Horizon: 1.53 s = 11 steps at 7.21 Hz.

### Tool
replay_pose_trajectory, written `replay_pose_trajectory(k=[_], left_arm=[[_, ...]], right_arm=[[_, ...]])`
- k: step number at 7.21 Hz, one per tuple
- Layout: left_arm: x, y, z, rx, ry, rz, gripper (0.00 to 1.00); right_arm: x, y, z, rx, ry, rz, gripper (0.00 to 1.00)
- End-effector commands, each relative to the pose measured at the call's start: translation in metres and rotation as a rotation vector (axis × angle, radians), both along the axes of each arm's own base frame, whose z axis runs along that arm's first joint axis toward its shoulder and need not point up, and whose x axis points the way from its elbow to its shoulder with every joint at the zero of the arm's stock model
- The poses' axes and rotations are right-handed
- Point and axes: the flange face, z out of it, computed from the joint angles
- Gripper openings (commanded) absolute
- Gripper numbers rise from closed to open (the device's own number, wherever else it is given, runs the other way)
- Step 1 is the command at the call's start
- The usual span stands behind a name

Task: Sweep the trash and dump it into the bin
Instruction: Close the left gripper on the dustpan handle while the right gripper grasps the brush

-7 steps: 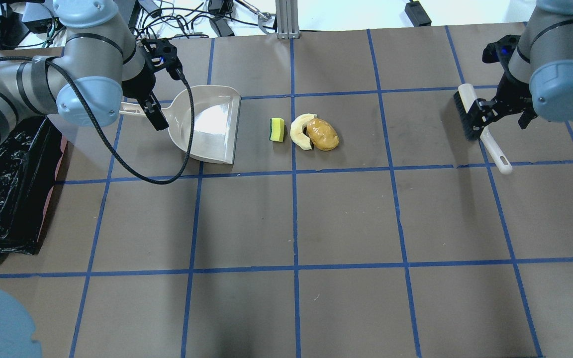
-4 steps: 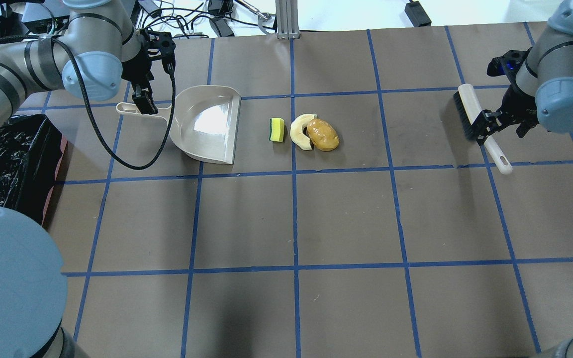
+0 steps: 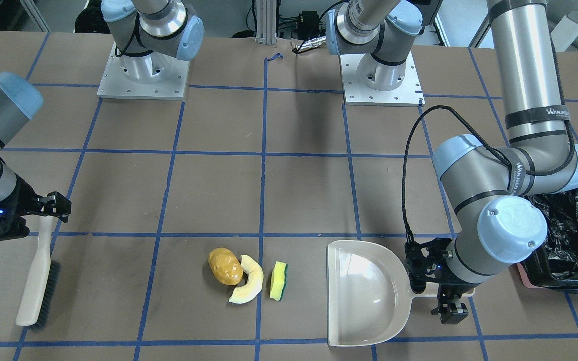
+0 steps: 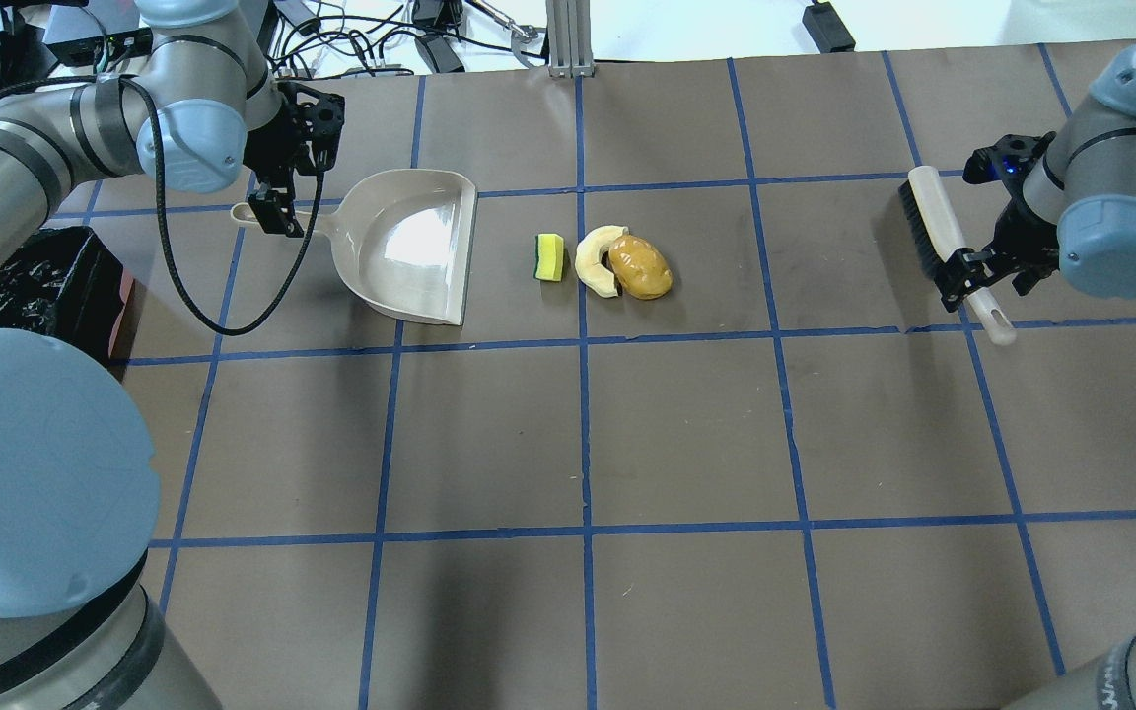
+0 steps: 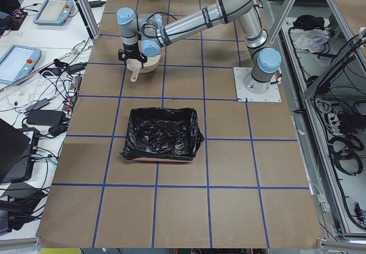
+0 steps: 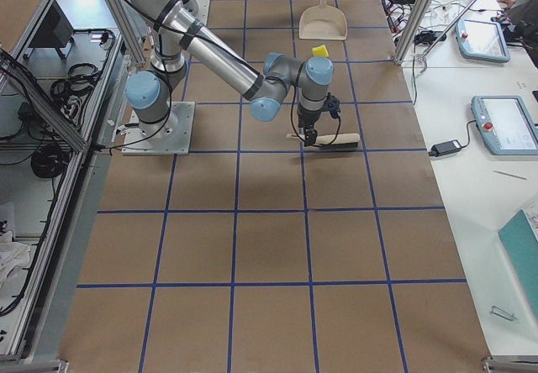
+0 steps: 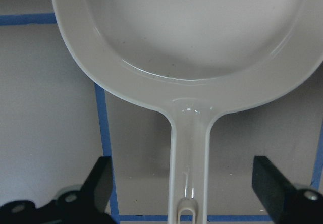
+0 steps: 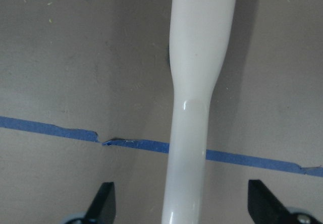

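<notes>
The trash lies mid-table: an orange-brown lump (image 4: pixel 640 266), a cream crescent slice (image 4: pixel 594 260) touching it, and a yellow-green sponge (image 4: pixel 550 257) just to their left. The beige dustpan (image 4: pixel 410 247) lies left of the sponge, its mouth facing the trash. My left gripper (image 4: pixel 272 212) is open over the dustpan's handle (image 7: pixel 187 148), a finger on each side, not touching it. My right gripper (image 4: pixel 972 274) is open astride the white brush's handle (image 8: pixel 194 82). The brush (image 4: pixel 931 222) lies flat at the right. The black-lined bin (image 5: pixel 163 134) stands at the table's left end.
Cables and power bricks (image 4: pixel 410 30) lie past the table's far edge, behind the dustpan. The bin's pink base edge (image 4: pixel 119 316) is left of the dustpan. Both arm bases (image 3: pixel 143 75) stand on the robot's side of the table.
My left gripper has moved left along the dustpan's handle toward its end. My right gripper has moved down the brush's handle toward its tip. Dustpan, brush and trash have not moved.
</notes>
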Motion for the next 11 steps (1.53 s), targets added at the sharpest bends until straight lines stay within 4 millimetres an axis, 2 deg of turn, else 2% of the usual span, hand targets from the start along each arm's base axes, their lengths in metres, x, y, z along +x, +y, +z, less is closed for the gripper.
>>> replay_pose_trajectory(k=[1,2,3,4,5,6,7,8,9,10,11], left_arm=[[0.005,-0.003,-0.005,-0.001,0.006,0.101,0.98],[0.006,-0.003,-0.005,-0.003,0.008,0.133,0.97],[0.006,-0.001,-0.003,-0.001,0.002,0.119,0.93],[0.008,0.002,-0.01,0.011,0.003,0.097,0.92],[0.012,0.003,-0.018,0.018,0.006,0.103,0.93],[0.021,0.004,-0.02,0.024,0.008,0.106,0.93],[0.025,0.004,-0.02,0.024,0.008,0.108,0.93],[0.025,0.003,-0.023,0.027,0.011,0.108,0.92],[0.024,0.003,-0.025,0.03,0.01,0.106,0.8],[0.024,0.003,-0.023,0.026,0.006,0.102,0.55],[0.024,0.002,-0.02,0.018,0.005,0.1,0.34]], right_arm=[[-0.002,0.003,-0.003,-0.007,0.01,0.02,0.8],[-0.003,0.002,0.002,-0.014,0.016,0.02,0.73],[-0.003,0.004,-0.004,0.006,0.011,0.02,0.55],[-0.005,0.007,-0.006,0.024,0.0,0.011,0.47],[-0.007,0.008,-0.008,0.036,-0.003,0.005,0.26],[-0.009,0.009,-0.007,0.046,-0.008,-0.001,0.1],[-0.009,0.009,-0.006,0.051,-0.01,-0.008,0.0],[-0.008,0.009,-0.002,0.044,-0.01,-0.009,0.0],[-0.009,0.004,0.006,0.026,-0.01,-0.009,0.0],[-0.003,0.0,0.023,0.046,-0.026,-0.018,0.0],[0.021,0.004,0.048,0.061,-0.065,-0.125,0.0]])
